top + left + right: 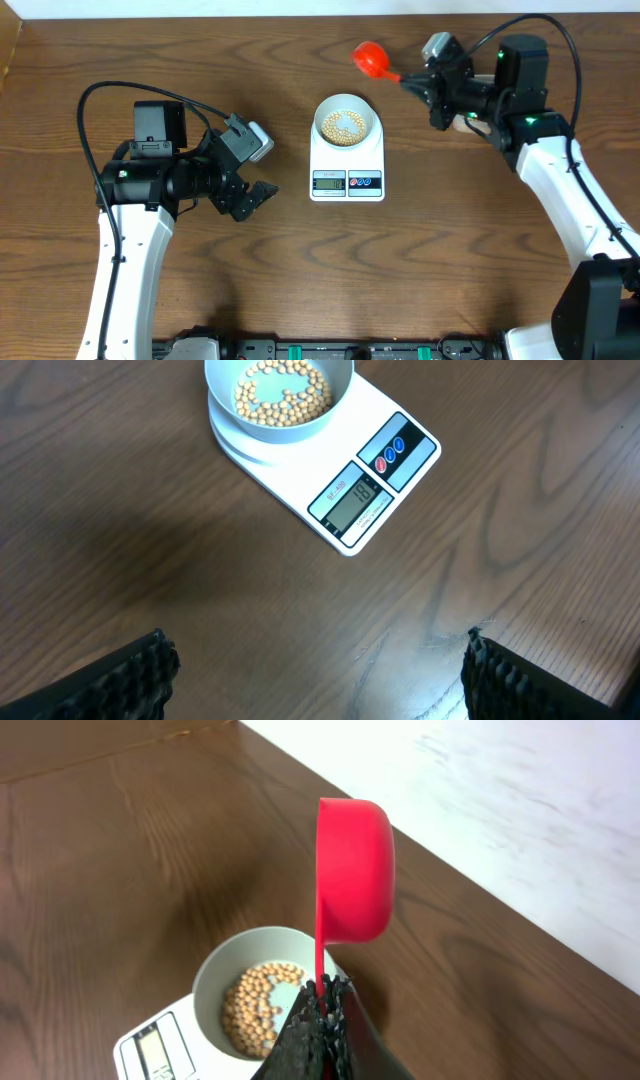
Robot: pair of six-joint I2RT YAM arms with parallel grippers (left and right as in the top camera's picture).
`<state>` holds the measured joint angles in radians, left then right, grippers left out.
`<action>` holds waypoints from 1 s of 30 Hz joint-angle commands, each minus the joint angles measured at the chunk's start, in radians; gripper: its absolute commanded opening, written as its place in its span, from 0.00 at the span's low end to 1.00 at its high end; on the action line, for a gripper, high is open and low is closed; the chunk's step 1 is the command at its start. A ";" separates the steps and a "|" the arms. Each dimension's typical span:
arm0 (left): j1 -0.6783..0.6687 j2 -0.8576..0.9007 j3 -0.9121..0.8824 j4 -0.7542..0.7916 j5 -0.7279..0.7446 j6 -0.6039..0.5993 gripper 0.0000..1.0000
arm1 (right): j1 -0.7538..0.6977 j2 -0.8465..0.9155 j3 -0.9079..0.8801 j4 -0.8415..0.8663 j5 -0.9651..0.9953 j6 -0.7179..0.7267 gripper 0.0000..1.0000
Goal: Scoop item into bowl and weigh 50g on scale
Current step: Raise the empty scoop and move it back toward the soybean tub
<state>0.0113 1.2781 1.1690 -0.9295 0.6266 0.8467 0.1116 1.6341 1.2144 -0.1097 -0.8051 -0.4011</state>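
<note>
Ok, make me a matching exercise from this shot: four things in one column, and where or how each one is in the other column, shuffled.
Things
1. bowl
2. scale
3. red scoop
4. left gripper

Places and states
A. open and empty, over the wooden table
B. clamped by its handle in the shut right gripper
C. flat on the table, display showing digits
D. on top of the scale, with beans inside

Pairs: 1-D, 2-C, 3-B, 4-A

Left end effector [252, 201] spread wide; right end effector [418, 86] clamped on scoop [370, 56] handle.
</note>
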 commanded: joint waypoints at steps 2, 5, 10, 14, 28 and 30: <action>0.005 -0.006 0.023 -0.001 0.018 0.012 0.93 | -0.034 -0.014 0.001 0.002 -0.016 0.013 0.01; 0.005 -0.006 0.023 -0.001 0.021 0.008 0.93 | -0.043 -0.014 0.001 0.002 -0.016 0.013 0.01; 0.005 -0.006 0.023 -0.001 0.047 0.008 0.93 | -0.047 -0.014 0.001 0.002 -0.016 0.013 0.01; 0.006 -0.007 0.023 -0.004 0.047 0.006 0.93 | -0.047 -0.014 0.001 0.003 -0.016 0.013 0.01; 0.139 -0.007 0.023 -0.073 0.151 0.001 0.93 | -0.047 -0.014 0.001 0.005 -0.016 0.013 0.01; 0.142 -0.007 0.023 -0.102 0.151 0.032 0.93 | -0.047 -0.014 0.001 0.009 -0.016 0.013 0.01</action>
<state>0.1429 1.2781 1.1690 -1.0000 0.7376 0.8436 0.0692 1.6341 1.2144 -0.1078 -0.8082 -0.4011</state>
